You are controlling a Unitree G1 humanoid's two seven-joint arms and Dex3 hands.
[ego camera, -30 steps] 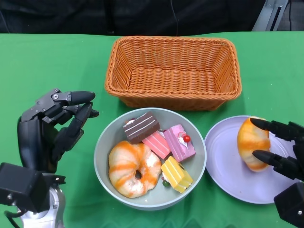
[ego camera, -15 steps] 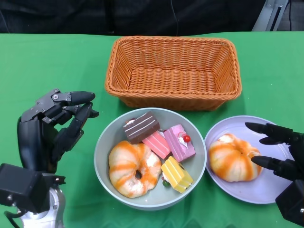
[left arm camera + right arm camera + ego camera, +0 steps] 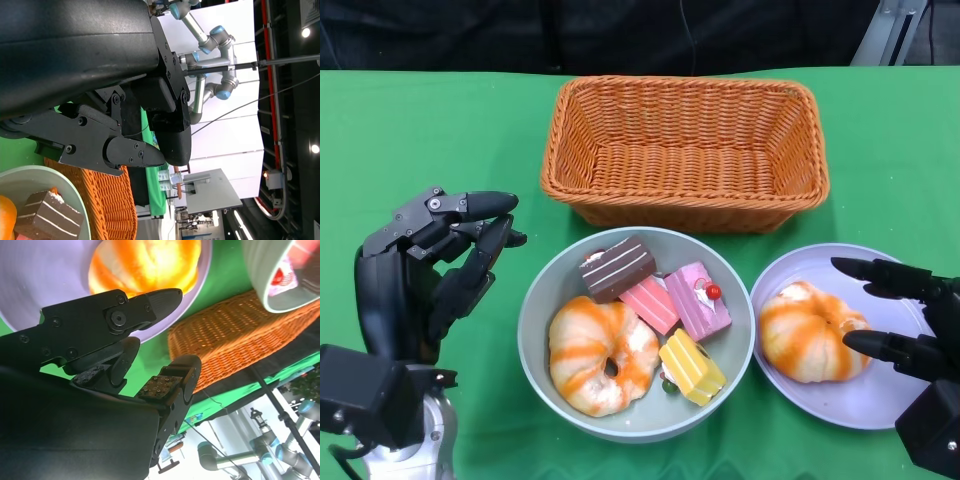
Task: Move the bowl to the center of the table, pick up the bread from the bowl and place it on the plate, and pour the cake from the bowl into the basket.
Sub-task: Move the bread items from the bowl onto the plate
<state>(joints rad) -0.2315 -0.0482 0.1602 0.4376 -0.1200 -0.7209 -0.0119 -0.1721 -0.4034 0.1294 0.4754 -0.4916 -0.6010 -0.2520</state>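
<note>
The grey-green round bowl (image 3: 636, 334) sat at lower centre, holding a glazed orange-swirled ring bread (image 3: 601, 355) at its lower left and glossy block cakes (image 3: 660, 301). The bread lay nearer the left hand (image 3: 430, 268), empty with fingers mostly closed. The right hand (image 3: 908, 320) hung spread beside a round swirled bun (image 3: 808, 331) on the smooth lilac plate (image 3: 880, 400). The woven orange basket (image 3: 685, 150) stood above.

Green cloth-covered table (image 3: 410, 130), dark black backdrop (image 3: 450, 35) behind it, white wall (image 3: 227, 145), grey robot arms (image 3: 212, 60) beyond
</note>
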